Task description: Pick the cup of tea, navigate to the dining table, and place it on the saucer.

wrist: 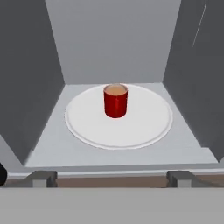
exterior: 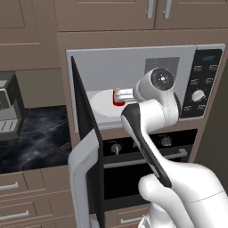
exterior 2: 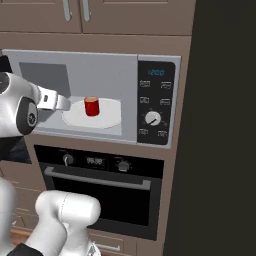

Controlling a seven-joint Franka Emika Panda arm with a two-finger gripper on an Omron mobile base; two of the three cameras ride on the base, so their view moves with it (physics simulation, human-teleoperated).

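Cup of tea (wrist: 116,100) stood upright at the centre of the white turntable (wrist: 144,127) inside the open microwave (exterior 2: 155,102). Gripper (wrist: 111,178) was level with the microwave's threshold, fingers spread wide, holding nothing, apart from the cup.

Flat even rendered light, soft low-res blur, no glare, faint shadows w/in microwave (wrist: 113,52).

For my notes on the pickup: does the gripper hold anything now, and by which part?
Nothing is held. The gripper is open at the microwave mouth, and the cup stands apart on the turntable.
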